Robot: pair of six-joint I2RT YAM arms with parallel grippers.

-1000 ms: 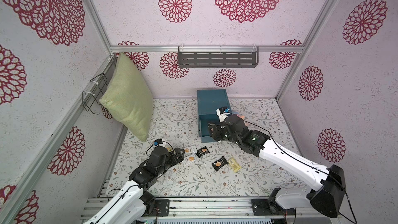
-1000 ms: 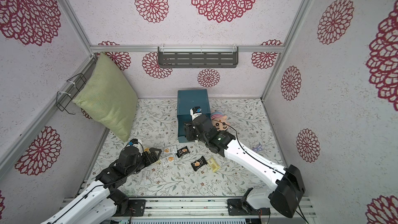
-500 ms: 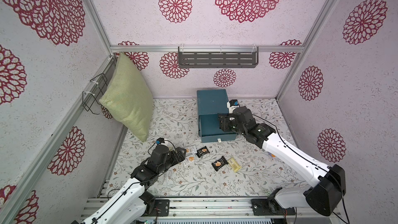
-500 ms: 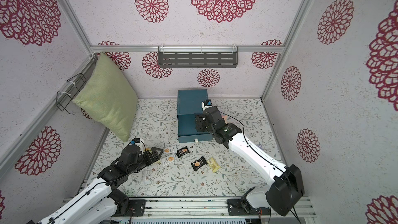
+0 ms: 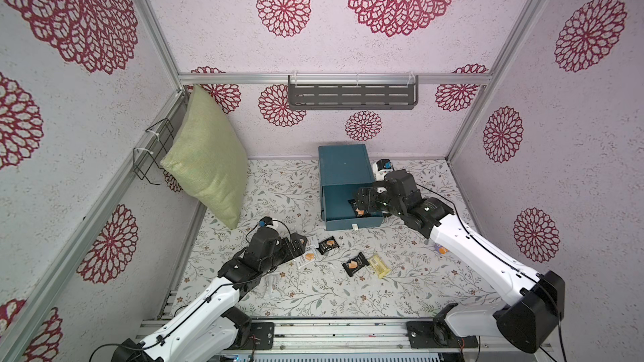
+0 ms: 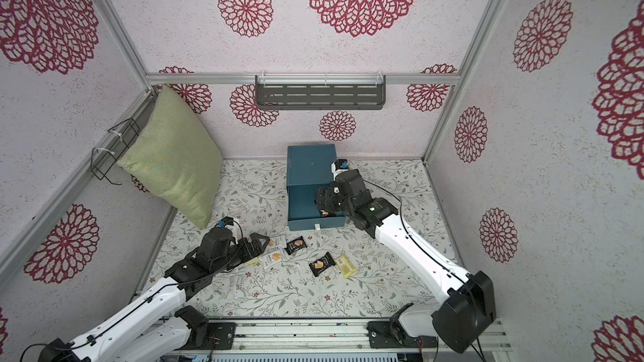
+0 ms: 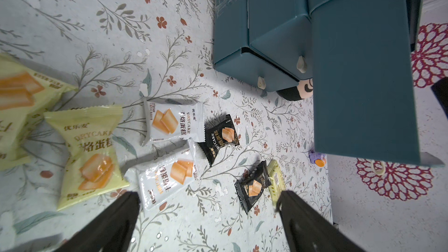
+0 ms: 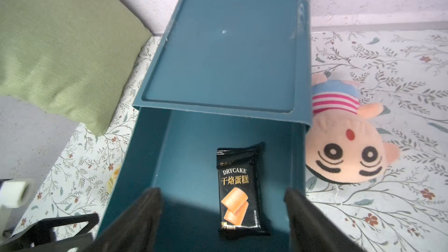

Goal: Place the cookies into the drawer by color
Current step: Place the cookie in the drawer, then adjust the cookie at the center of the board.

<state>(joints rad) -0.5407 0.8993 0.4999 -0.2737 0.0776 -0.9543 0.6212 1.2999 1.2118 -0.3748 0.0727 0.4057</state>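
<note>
A: How is the right gripper [image 8: 221, 191] being held?

B: Its jaws are being held wide apart, with nothing gripped. It is being hung over the pulled-out top drawer [image 8: 145, 166] of the teal chest [image 5: 343, 165]. A black packet [image 8: 236, 173] is lying flat on that drawer's floor, untouched by either finger.

A: What is being asked of this step, then?

B: By the look of it, the drop is being completed. The gripper is best lifted straight up, clear of the drawer walls and of the chest's overhanging top. That way the packet is not dragged along and the drawer is not nudged shut. The plush toy [image 8: 346, 151], lying just beside the chest, is to be avoided on the way out.

A: And the remaining packets?

B: Two more black packets [image 5: 328, 245] are lying on the floral desk [image 5: 278, 186] in front of the chest, among white packets [image 7: 174, 124] and yellow packets [image 7: 89, 156]. The black ones are probably meant for this same drawer. The two lower drawers are being shown shut in the left wrist view.

A: How are the arms being posed?

B: The right arm is being stretched forward from the near edge, with its wrist tipped down into the drawer. The left arm is being held low over the desk, and the left gripper [image 7: 208, 193] is spread wide and empty, near the white packets.
</note>
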